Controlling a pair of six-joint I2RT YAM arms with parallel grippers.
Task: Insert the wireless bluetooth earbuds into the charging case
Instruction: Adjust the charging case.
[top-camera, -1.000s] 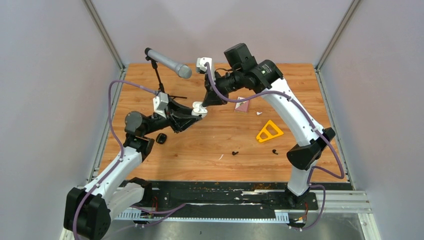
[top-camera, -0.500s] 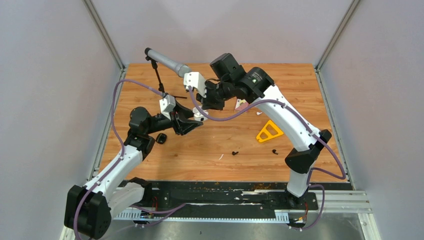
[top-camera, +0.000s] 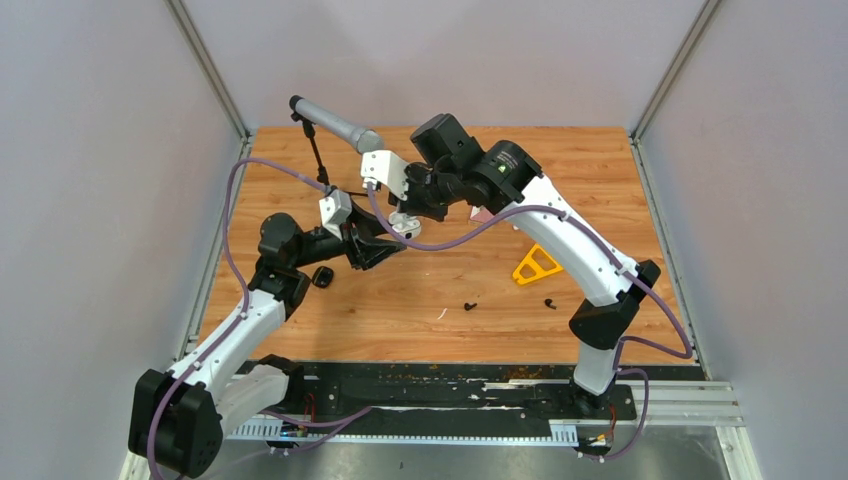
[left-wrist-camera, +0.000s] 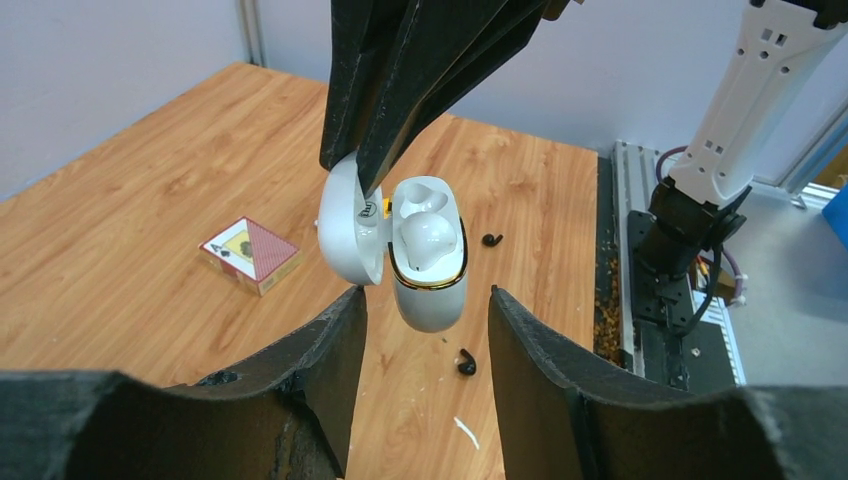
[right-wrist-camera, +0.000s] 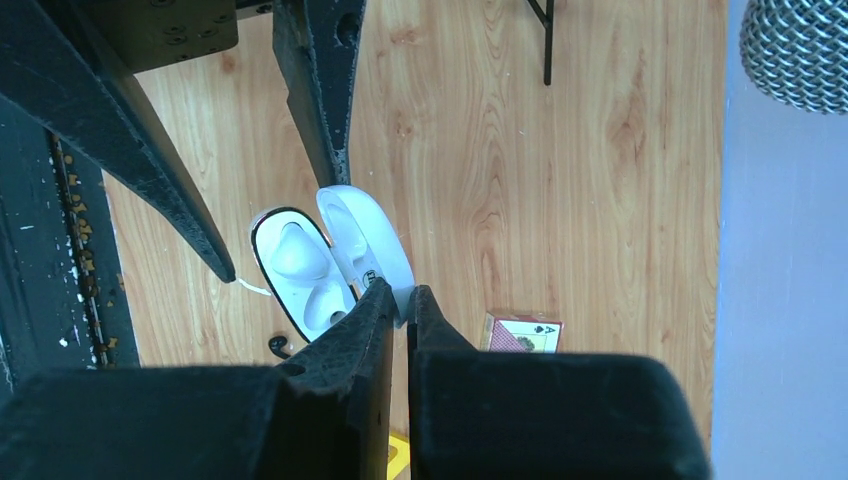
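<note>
The white charging case (left-wrist-camera: 430, 275) hangs open in the air, lid (left-wrist-camera: 350, 235) swung to the left. My right gripper (right-wrist-camera: 405, 300) is shut on the lid (right-wrist-camera: 365, 245) from above; the case body (right-wrist-camera: 300, 275) hangs beside its fingers. My left gripper (left-wrist-camera: 425, 295) is open, its fingertips on either side of the case bottom and apart from it. White moulded shapes fill the case; I cannot tell if earbuds are inside. Two black earbuds (top-camera: 470, 305) (top-camera: 549, 302) lie on the table, also showing in the left wrist view (left-wrist-camera: 465, 364) (left-wrist-camera: 491, 239). No white earbuds show.
A card box (left-wrist-camera: 250, 255) lies behind the case. A yellow triangle (top-camera: 537, 264) lies at right. A small black case (top-camera: 322, 277) sits by the left arm. A microphone (top-camera: 335, 125) on a stand is at the back left. A thin white sliver (top-camera: 441, 314) lies near the front.
My right wrist has turned, its gripper staying almost in place. The left arm has shifted slightly right. Things on the table have not moved.
</note>
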